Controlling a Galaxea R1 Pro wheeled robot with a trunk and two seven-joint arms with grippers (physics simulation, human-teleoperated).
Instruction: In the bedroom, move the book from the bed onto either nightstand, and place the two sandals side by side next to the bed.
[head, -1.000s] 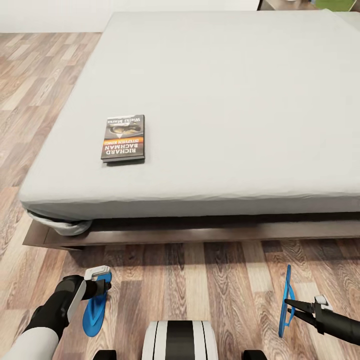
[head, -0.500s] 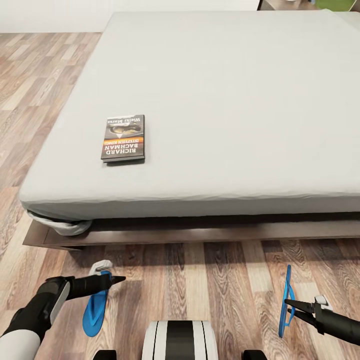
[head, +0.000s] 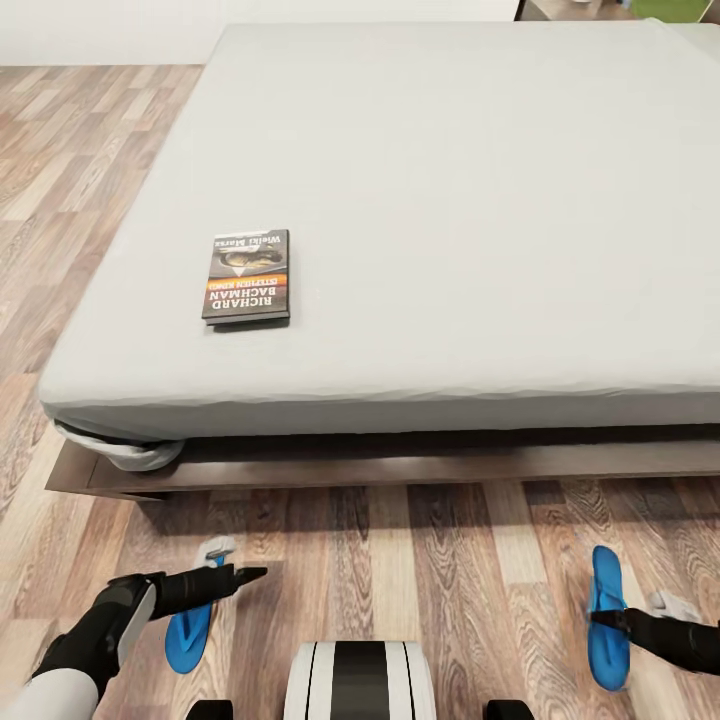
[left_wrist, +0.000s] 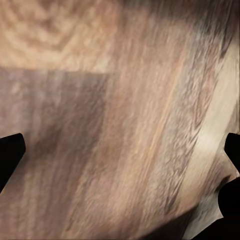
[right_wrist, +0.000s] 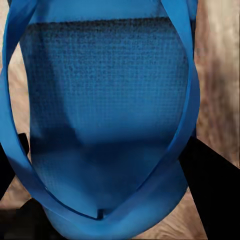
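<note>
Head view, far left: wood-plank floor (head: 90, 180) along bed's side and foot. Left gripper (head: 240, 576) low at bottom left, arm reaching across, black fingers pointing right, tips close together in this view. Left wrist view: only dark finger (left_wrist: 10, 155) edges at frame sides, well apart, nothing but floor (left_wrist: 120, 120) btwn them, so jaws spread, holding nothing.

Under/behind left arm: left sandal (head: 188, 620), bright blue, flat on floor, lengthwise toward bed, partly hidden by forearm. Not gripped.

Next: the book (head: 247, 276) flat on white mattress, near bed's left edge and toward foot corner, cover up, lettering upside down from here. The bed (head: 480, 200) fills upper frame; dark brown frame (head: 400, 465) below mattress, sheet bunched at left corner.

Bottom centre: white/black robot trunk (head: 360, 682).

Right: right sandal (head: 607, 615), sole down, lengthwise toward bed, well apart from the other one. Right gripper (head: 625, 622) at its right edge, mid-length. Right wrist view: blue footbed and straps (right_wrist: 107, 115) close up, dark fingers (right_wrist: 210, 180) either side of sandal; clamped or just released — can't tell.
</note>
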